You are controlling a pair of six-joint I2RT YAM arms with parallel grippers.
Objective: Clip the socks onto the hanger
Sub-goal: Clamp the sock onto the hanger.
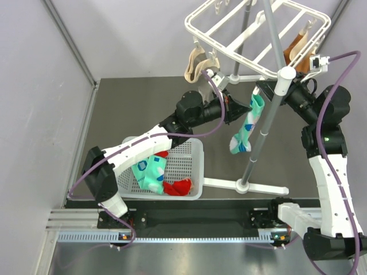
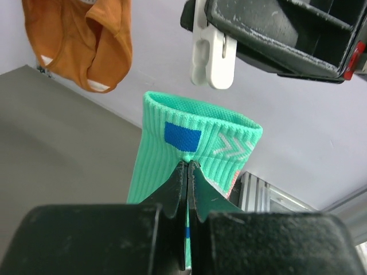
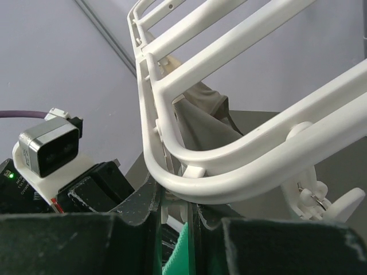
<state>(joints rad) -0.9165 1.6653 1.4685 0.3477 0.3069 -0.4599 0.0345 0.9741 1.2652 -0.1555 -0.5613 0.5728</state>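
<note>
**Two-arm view, ordered from my bases outward.** Closest to me, a white perforated basket [image 1: 202, 166] rests on the dark counter [image 1: 143, 109]. It contains a loose mint-green sock [image 1: 150, 172] and a red sock [image 1: 179, 187], the latter at its near right corner.

Just right of the basket lies the white foot [image 1: 252, 186], from which the grey pole [image 1: 265, 123] rises. My left tool [image 2: 188, 169] is closed on the cuff of the held mint-green sock [image 2: 195, 137]. This sock hangs toe down, just left of the pole and clear of the counter.

Above that cuff, and apart from it, hangs a white clip [image 2: 212, 57]. My right tool [image 3: 175, 209] is closed on this clip, directly under the near rim of the hanger [image 3: 229, 172].

Farther back, two items hang from the frame: beige socks [image 1: 198, 63] on its left side and an orange-brown sock [image 2: 80, 34] on its right.
</note>
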